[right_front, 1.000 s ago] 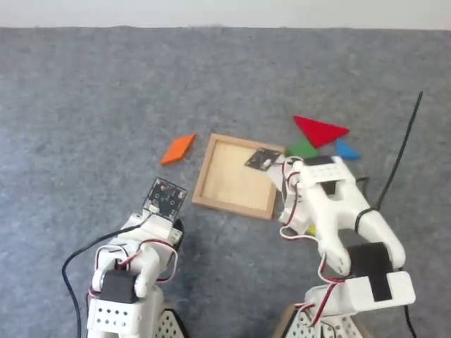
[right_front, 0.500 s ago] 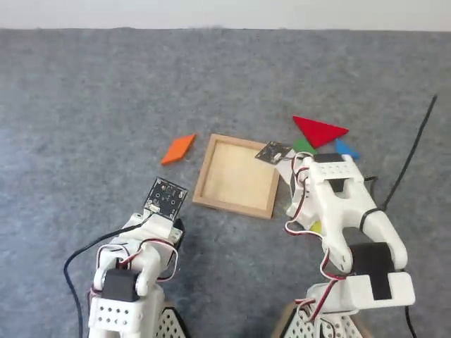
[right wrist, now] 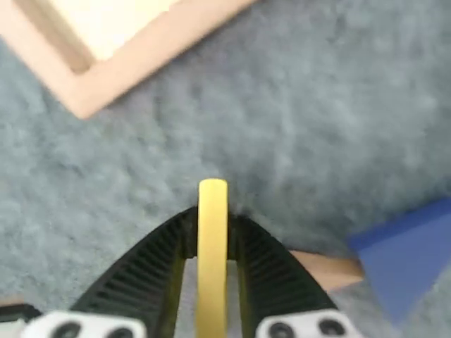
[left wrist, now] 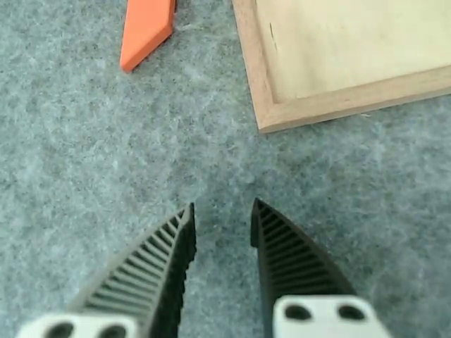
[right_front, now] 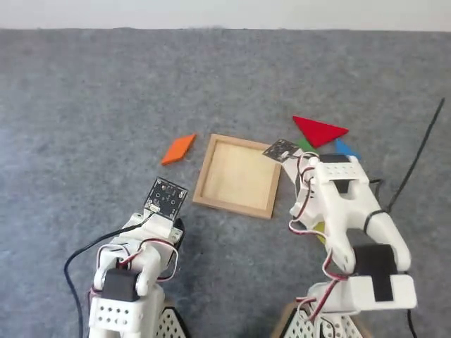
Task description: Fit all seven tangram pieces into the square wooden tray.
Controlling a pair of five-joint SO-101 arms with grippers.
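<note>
**High view.** Right arm: a second ago its wrist hung over the far right corner of the wooden tray. It has since swung outward and now stands clear of the rim, closer to the red triangle, green piece and blue piece. The tray holds nothing. Left arm: unmoved.

**Left wrist view.** Left gripper: jaws slightly apart, nothing between them, over bare felt. A tray corner lies just ahead of the fingertips. The orange parallelogram lies farther ahead, off to the other side and outside the tray.

**Right wrist view.** Right gripper: clamped on the yellow piece, which stands on edge between the jaws. The tray corner is ahead and off to one side, and the blue piece lies close beside the jaws.

**Reading.** The yellow piece has been carried away from the tray rather than set down in it. No piece is placed yet. The swing is probably a re-approach, since a piece gripped on edge will not drop in flat.
</note>
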